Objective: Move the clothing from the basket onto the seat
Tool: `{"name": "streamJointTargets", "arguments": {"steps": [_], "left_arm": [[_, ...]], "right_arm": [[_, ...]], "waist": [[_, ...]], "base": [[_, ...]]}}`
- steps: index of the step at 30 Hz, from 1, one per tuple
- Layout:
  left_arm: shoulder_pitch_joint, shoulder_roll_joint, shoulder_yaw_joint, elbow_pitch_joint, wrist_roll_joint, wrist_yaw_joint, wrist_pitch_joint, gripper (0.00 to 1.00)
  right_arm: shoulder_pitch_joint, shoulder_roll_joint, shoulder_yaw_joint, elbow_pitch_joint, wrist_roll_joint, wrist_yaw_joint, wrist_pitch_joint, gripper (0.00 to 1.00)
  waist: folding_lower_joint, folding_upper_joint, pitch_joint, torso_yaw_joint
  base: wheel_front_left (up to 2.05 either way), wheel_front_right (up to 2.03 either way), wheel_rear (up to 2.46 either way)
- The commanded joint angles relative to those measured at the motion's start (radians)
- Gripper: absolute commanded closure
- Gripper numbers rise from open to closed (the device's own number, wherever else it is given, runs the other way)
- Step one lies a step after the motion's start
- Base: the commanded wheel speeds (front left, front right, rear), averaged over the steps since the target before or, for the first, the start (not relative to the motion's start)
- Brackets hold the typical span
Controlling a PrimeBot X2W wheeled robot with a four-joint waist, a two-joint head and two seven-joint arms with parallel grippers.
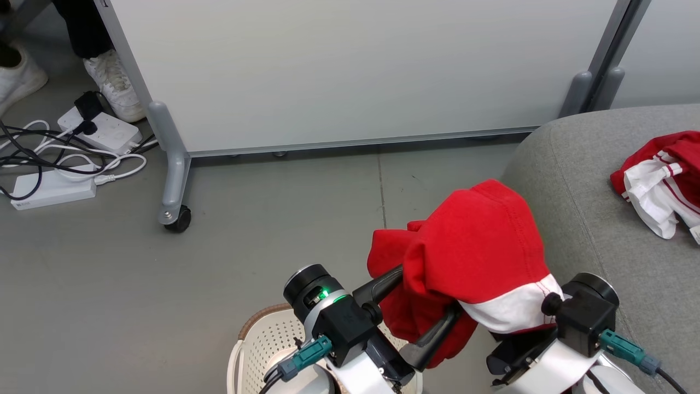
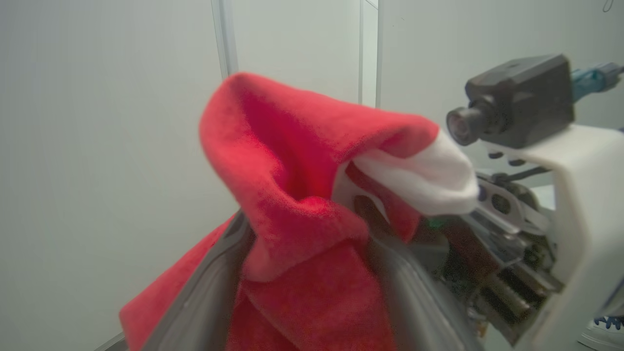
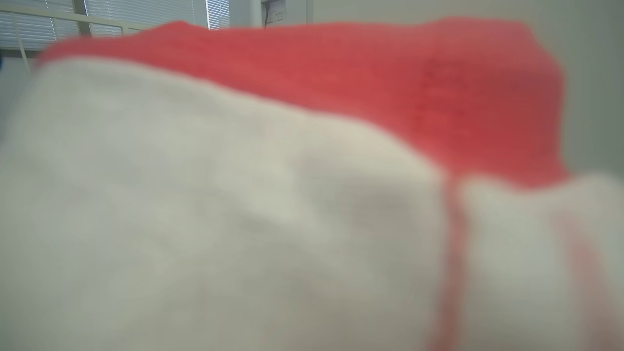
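Head view: beneath the left gripper [image 1: 427, 295] sits the laundry basket [image 1: 257, 334], its contents mostly hidden. That gripper's fingers stand spread, with a lifted red garment [image 1: 476, 246] draped across them. The right gripper [image 1: 506, 345], buried under the garment's white hem, is closed, apparently pinching it. Right of both, the grey sofa seat [image 1: 579, 208] holds one crumpled garment [image 1: 656, 175]; the lifted one is yet to land.

Floor clutter beside a rolling partition
A white partition panel [image 1: 350, 71] stands on grey legs with a black caster [image 1: 178, 218] on the grey floor [image 1: 109, 284]. To its left lie two white power strips [image 1: 101, 131] amid tangled cables [image 1: 33, 156], near a person's white sneakers [image 1: 115, 82].
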Motion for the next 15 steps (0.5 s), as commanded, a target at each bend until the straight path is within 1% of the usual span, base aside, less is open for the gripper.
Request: {"name": "streamJointTargets", "arguments": {"steps": [1,9,15], "left_arm": [[0.013,0.001,0.006,0.003,0.009,-0.002,0.0,0.0],[0.023,-0.001,0.019,0.015,0.016,-0.002,0.0,0.0],[0.045,0.007,0.05,0.022,0.021,-0.002,0.0,0.0]], "right_arm": [[0.007,0.002,-0.01,-0.006,0.006,0.0,-0.003,1.0],[0.03,0.028,-0.1,0.005,0.021,0.0,-0.003,1.0],[0.052,0.04,-0.182,0.013,0.032,0.0,-0.003,1.0]], "waist": [[0.0,-0.0001,0.001,-0.001],[0.0,-0.0001,-0.001,-0.005],[0.0,-0.0001,-0.004,-0.005]], "base": [[0.0,0.0,0.0],[0.0,0.0,0.0],[0.0,0.0,0.0]]}}
